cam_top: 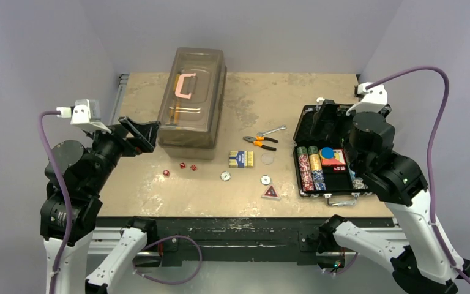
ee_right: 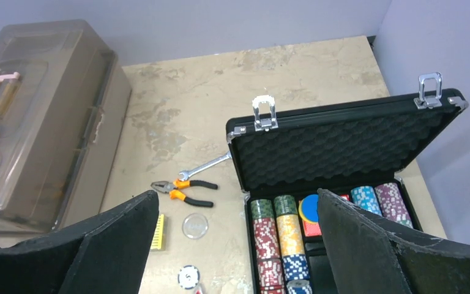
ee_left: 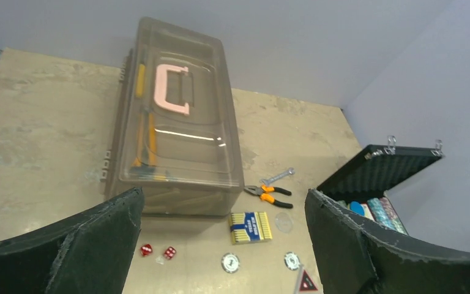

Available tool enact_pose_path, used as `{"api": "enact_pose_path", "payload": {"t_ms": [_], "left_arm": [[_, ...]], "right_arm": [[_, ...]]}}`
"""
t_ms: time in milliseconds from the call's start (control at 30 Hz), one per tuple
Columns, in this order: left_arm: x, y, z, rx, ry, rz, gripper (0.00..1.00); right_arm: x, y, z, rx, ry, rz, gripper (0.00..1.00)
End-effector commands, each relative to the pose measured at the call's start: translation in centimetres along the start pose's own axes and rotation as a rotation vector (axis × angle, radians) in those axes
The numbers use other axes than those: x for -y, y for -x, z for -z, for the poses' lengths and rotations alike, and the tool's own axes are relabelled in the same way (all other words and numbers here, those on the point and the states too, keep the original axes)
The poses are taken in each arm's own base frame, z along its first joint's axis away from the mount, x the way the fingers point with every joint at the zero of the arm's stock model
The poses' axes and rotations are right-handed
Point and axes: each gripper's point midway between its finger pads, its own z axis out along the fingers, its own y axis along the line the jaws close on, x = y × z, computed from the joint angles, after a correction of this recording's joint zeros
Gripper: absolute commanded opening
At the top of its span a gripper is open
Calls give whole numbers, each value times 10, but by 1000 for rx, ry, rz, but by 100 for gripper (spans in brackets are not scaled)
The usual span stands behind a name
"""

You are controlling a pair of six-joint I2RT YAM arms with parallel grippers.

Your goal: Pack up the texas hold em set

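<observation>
The black case [cam_top: 298, 177] lies open at the right, lid up, with rows of multicoloured chips [cam_top: 311, 168] inside; the right wrist view shows its lid [ee_right: 336, 147] and chips [ee_right: 275, 239]. The blue card box [cam_top: 242, 159], three red dice [cam_top: 183, 166], two round buttons [cam_top: 226, 176], a clear disc [cam_top: 268, 159] and the red triangle token [cam_top: 270, 193] lie loose on the table. My left gripper [cam_top: 139, 131] is open and empty, raised left of the dice [ee_left: 146, 250]. My right gripper [cam_top: 324, 119] is open and empty above the case.
A large translucent brown box with a pink handle [cam_top: 191, 104] stands at the back centre. Orange-handled pliers [cam_top: 260, 141] and a wrench [cam_top: 272, 130] lie between it and the case. Grey walls close in on the left, back and right.
</observation>
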Motion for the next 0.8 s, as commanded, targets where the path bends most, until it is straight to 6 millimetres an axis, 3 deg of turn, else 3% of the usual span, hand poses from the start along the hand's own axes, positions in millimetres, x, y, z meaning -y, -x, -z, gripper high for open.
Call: {"api": "enact_pose_path", "payload": {"t_ms": [0,200,400,567,767], "left_arm": [[14,-21,-1,-70,-86,87,100],[13,-54,-7,-179,-101,131,100],[12,-74,-2,-245,-109,149,100],[15,-99,3,-311,-147,188,100],[10,-126,10,-369,-154,220,100]], "right_arm": [[-2,-4,0,-46,-3,-3,99],[-25,-44,-6,-228,96,83,99],[-25,-79,-2,-362,89,76,99],[-20,-98,4,-414,46,-26,99],[-34,-125,18,-463,179,-70,99]]}}
